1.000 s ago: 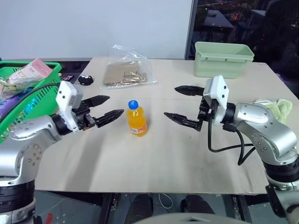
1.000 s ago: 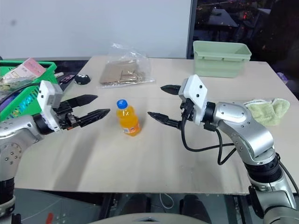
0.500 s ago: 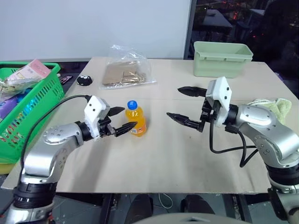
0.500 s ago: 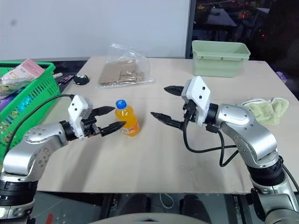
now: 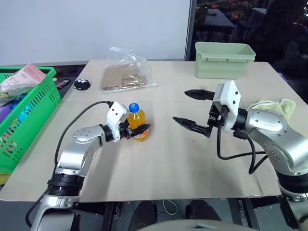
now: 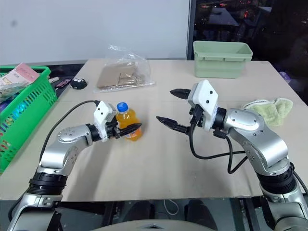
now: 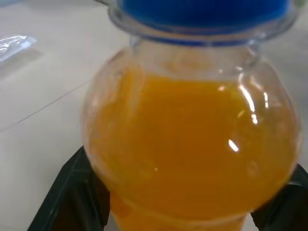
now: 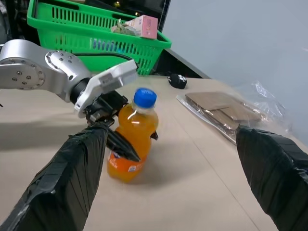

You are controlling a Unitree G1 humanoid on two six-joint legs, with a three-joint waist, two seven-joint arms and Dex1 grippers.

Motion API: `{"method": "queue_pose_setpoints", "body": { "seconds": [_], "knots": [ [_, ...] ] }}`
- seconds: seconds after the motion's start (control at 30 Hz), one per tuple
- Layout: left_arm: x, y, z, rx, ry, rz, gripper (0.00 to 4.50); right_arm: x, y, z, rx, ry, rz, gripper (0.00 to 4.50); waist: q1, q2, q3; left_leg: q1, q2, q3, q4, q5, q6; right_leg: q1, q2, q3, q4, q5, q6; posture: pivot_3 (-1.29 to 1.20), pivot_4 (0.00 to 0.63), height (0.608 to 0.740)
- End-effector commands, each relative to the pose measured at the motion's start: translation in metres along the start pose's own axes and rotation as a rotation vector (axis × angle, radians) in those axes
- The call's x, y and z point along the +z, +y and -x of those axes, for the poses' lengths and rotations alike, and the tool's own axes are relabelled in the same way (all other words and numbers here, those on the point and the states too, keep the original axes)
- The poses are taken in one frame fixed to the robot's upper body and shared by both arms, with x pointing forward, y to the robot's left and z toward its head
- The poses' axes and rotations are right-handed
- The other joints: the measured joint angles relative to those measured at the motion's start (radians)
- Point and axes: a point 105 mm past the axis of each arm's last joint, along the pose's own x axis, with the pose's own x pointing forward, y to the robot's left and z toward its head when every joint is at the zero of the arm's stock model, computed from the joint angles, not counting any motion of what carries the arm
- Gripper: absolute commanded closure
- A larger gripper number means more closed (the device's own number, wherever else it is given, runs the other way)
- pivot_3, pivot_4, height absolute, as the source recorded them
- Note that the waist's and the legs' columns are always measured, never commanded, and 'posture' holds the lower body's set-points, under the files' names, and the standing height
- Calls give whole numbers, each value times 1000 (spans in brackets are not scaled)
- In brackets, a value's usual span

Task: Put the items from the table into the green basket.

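Orange bottle upright between the left jaws

The orange bottle [image 5: 136,121] stands on the counter [image 5: 159,163], long axis vertical. The left gripper [image 5: 137,130] has its jaws about half-closed around it; firm grip not certain. The right gripper [image 5: 191,109] hovers wide open and empty, farther off. The green basket [image 5: 26,120] lies to the left.

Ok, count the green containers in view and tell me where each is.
2. The green basket stands off the table's left edge, with goods inside. The pale green tub sits at the table's far right corner.

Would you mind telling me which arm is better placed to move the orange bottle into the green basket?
Left. The left gripper already straddles the orange bottle on the green basket side; the right gripper hangs open, apart.
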Motion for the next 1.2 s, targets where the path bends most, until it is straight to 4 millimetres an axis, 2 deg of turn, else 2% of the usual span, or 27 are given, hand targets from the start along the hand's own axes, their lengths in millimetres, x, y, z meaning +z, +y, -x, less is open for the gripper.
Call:
{"method": "queue_pose_setpoints", "body": {
  "seconds": [0.03, 0.17, 0.27, 0.33, 0.43, 0.53, 0.63, 0.73, 0.87, 0.93, 1.0, 1.03, 1.13, 1.2],
  "knots": [
    [57, 29, 24, 131, -204, -12, 1642, 13, 5, 1, 17, -48, 42, 0, -1, -1, 0, 0, 0, 0, 0, 0, 0, 0, 0, 0, 0, 0, 0, -45, 0, 740],
    [110, 80, 75, 424, -349, -70, 1642, 21, 14, -11, 86, -107, 50, 0, -6, -2, 1, 0, 1, -1, 0, 0, 0, 0, 2, -1, 0, -1, 3, 26, 0, 740],
    [150, 117, 126, 690, -434, -194, 1642, 28, 17, -25, 121, -155, 50, 0, -14, -2, 2, 0, 2, -2, 0, 0, 0, -1, 3, -1, 1, -1, 3, 57, 0, 740],
    [171, 134, 155, 840, -450, -288, 1642, 31, 20, -33, 151, -180, 49, 0, -11, -2, 2, 0, 2, -2, -1, 0, 0, 0, 3, -1, 0, -1, 2, 79, 0, 740],
    [190, 153, 184, 1003, -416, -421, 1642, 33, 23, -42, 190, -200, 54, 0, 11, -3, 1, 1, 2, -1, -4, 0, 0, 0, 2, -1, -1, 0, 0, 122, 0, 740],
    [195, 166, 198, 1080, -370, -489, 1642, 34, 24, -47, 209, -212, 59, 0, 41, -3, 1, 1, 1, -2, -5, 0, 0, -1, 1, -2, -2, 0, 0, 135, 0, 740],
    [191, 183, 215, 1184, -285, -533, 1642, 35, 24, -49, 217, -219, 60, 0, 70, -4, 1, 0, 1, -3, -5, 0, 0, -1, 1, -4, -2, 0, 0, 129, 0, 740],
    [169, 200, 227, 1262, -167, -500, 1642, 34, 23, -50, 214, -216, 61, 0, 80, -6, 1, 0, 1, -3, -5, 0, 0, -1, 2, -5, -2, 0, 0, 118, 0, 740],
    [140, 212, 234, 1320, -30, -484, 1642, 33, 22, -49, 206, -213, 62, 0, 88, -6, 0, -1, 1, -2, -5, 0, -1, -1, 1, -5, -3, 0, 0, 100, 0, 740],
    [115, 218, 245, 1371, 55, -417, 1642, 33, 22, -48, 201, -211, 64, 0, 87, -7, 0, -1, 1, -2, -5, 0, -1, -1, 1, -5, -3, 0, 0, 78, 0, 740],
    [95, 220, 256, 1417, 79, -318, 597, 33, 23, -46, 198, -211, 67, 0, 82, -8, -1, -1, 1, -2, -5, 0, -1, -1, 1, -5, -3, 0, 0, 63, 0, 740],
    [92, 220, 257, 1420, 76, -307, 176, 34, 23, -45, 199, -214, 68, 0, 80, -9, -1, -3, 2, -2, -5, 0, -1, -3, 1, -5, -3, 0, 0, 62, 0, 740],
    [91, 218, 257, 1413, 49, -317, 78, 38, 25, -42, 207, -237, 60, 0, 76, -10, -2, -14, 2, -3, -2, 0, -1, -15, 1, -5, 2, 1, 0, 61, 0, 740],
    [91, 217, 259, 1414, 22, -315, 78, 39, 25, -41, 209, -248, 55, 0, 70, -10, -2, -15, 2, -2, -2, 0, -1, -16, 1, -5, 2, 1, 0, 69, 0, 740]
  ]
}}
